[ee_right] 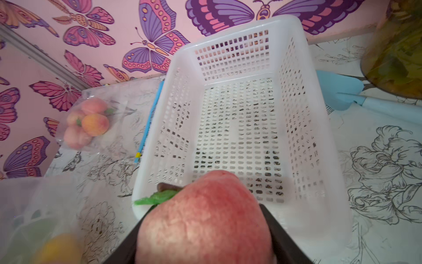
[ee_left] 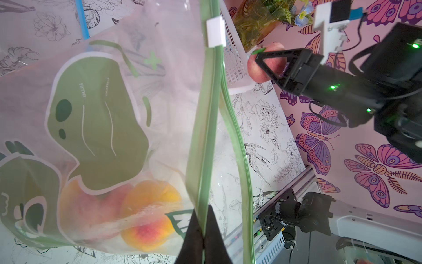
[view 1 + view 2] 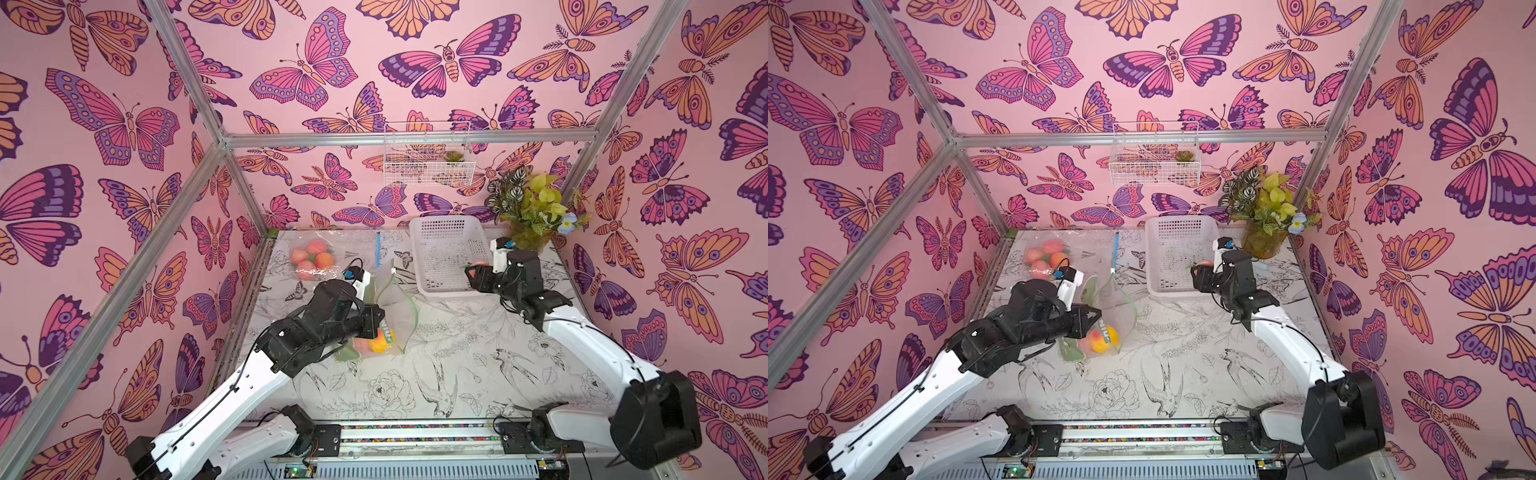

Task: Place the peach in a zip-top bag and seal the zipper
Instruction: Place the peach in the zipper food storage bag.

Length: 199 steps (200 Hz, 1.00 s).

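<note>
The peach (image 1: 205,219) is round and rosy pink, mottled with paler patches, with a brown stem and a bright green leaf at its top. The right claw (image 3: 473,271) grips it, one black finger on each side, and holds it off the table (image 3: 457,365) over the near side of the white basket (image 1: 228,57), just right of the middle of the scene. To its left the left claw (image 2: 202,224) is pinched tight on one green zipper strip (image 2: 205,128) of the bag (image 2: 102,114), holding it up at mid table. The bag is frosted clear plastic with dark green printed shapes. Its two strips stand apart, so the mouth gapes, and a white slider (image 2: 215,32) sits at the far end. Other peaches (image 2: 148,201), pink and orange-yellow, lie at its bottom. A second clear bag (image 3: 309,257) of peaches rests at the far left.
</note>
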### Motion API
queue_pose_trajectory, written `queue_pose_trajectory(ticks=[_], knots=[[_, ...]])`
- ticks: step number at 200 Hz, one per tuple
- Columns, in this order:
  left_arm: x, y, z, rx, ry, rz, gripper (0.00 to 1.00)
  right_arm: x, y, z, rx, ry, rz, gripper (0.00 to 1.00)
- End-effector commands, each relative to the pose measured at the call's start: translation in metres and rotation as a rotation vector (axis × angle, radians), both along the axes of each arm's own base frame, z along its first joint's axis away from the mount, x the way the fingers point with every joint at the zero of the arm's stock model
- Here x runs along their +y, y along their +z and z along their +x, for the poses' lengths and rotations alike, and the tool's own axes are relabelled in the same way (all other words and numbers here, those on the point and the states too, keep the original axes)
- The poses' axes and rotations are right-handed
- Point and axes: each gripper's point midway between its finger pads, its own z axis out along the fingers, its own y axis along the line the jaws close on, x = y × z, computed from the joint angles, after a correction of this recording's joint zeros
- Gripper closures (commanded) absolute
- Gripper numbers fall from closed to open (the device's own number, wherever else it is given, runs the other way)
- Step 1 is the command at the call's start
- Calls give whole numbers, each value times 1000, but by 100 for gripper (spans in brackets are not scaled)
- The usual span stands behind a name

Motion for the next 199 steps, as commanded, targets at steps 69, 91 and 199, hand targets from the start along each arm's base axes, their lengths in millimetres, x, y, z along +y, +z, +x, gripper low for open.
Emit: queue_pose_trajectory(ticks=[69,91,199], knots=[[-15,-9,6,20,-40,-22,100,69,42,-95,-70,299,116,47],[-17,-11,7,28,-43,-26,100,92,49,-106,-90,382,135,46],[-26,-15,8,50,-72,-36,100,169,63,-137,-100,632,139,46]])
